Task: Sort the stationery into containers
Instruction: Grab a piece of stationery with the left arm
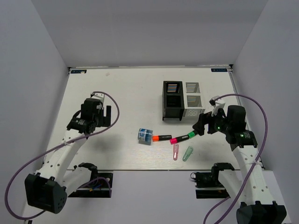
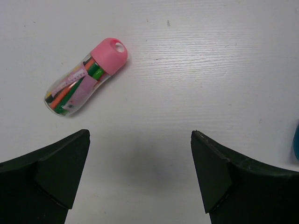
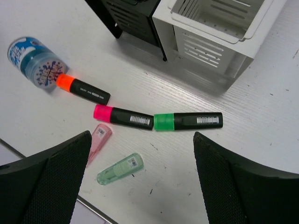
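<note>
right claw [image 3: 141,135] parked just behind the green-capped marker [image 3: 187,121]
fingers wide apart, but the marker lies finger to finger, so probably needs a wrist twist first

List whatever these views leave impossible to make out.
Left wrist: blue object cut off by the right edge; identity unclear.
Right wrist: pink capsule, lower end behind a finger; white compartment cropped by the top edge.
Top external: black compartments too dark inside to check contents.
</note>
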You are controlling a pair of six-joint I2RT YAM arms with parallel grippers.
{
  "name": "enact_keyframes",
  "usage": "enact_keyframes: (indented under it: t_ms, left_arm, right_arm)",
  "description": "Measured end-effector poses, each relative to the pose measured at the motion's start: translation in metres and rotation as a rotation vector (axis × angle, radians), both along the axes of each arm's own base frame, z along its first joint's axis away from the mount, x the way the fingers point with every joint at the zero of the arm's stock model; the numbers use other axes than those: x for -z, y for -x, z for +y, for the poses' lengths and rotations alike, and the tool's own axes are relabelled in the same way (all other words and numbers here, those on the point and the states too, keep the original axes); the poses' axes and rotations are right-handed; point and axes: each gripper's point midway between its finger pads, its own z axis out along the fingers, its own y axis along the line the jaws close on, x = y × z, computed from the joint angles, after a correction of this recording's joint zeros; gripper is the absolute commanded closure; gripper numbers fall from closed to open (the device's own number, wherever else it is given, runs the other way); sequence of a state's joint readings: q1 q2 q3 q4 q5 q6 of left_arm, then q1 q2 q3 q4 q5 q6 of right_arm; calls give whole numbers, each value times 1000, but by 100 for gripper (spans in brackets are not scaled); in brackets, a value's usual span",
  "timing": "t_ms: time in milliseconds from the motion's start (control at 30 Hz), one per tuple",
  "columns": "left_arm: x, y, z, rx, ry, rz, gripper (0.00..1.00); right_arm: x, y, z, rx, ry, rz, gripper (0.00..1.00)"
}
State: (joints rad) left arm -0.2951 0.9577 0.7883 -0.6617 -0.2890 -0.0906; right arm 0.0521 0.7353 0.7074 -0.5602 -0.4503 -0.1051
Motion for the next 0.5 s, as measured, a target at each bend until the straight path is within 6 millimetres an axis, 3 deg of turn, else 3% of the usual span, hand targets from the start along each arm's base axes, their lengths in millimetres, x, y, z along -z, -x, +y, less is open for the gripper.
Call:
enact_keyframes:
  t_ms: [67,233,500]
  left_arm:
    - [3,-9,8,-15,-2,31,1]
    - [14,-37,35,-22,-17,161,13]
    - [48,-97,63,55,-103,346,10]
  right_arm:
    - [3,3,-1,-17,17,4,10]
    - [14,8,1,-78,49,58,10]
    - [15,14,0,-102,64,74,10]
